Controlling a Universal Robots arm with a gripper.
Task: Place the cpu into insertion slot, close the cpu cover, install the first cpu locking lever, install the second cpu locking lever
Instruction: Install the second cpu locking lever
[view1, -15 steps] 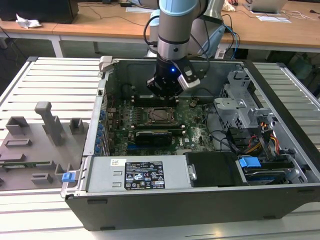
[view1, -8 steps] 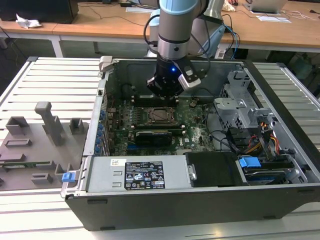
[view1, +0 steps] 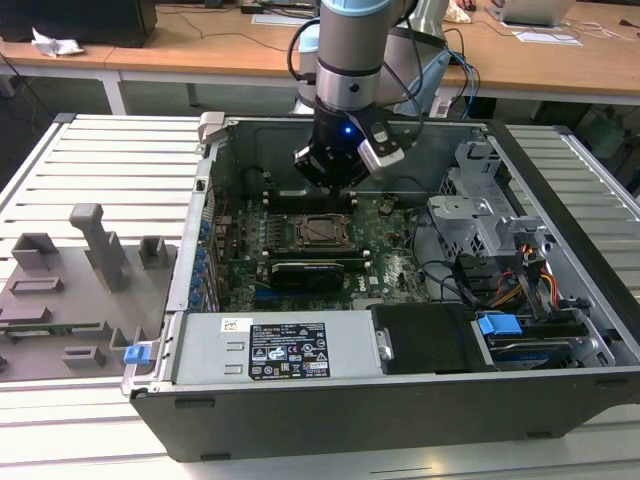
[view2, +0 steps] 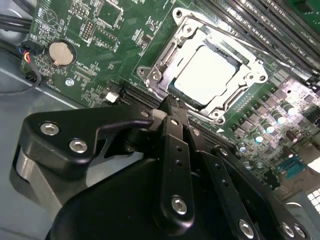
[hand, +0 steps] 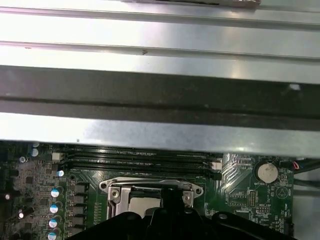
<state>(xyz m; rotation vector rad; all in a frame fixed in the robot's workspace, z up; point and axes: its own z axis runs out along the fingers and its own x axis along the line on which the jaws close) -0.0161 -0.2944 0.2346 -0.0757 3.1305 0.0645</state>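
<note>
CPU: seated in insertion slot, cpu cover lying shut over it. Gripper fingers pinched together, empty, tips at the cover's edge farthest from the card slots.

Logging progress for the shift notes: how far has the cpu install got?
Done: the cpu sits in the slot with the cover lying flat around it. In hand: the gripper is down at the socket's edge, holding nothing visible. Left: I can't tell whether either locking lever is latched.
</note>
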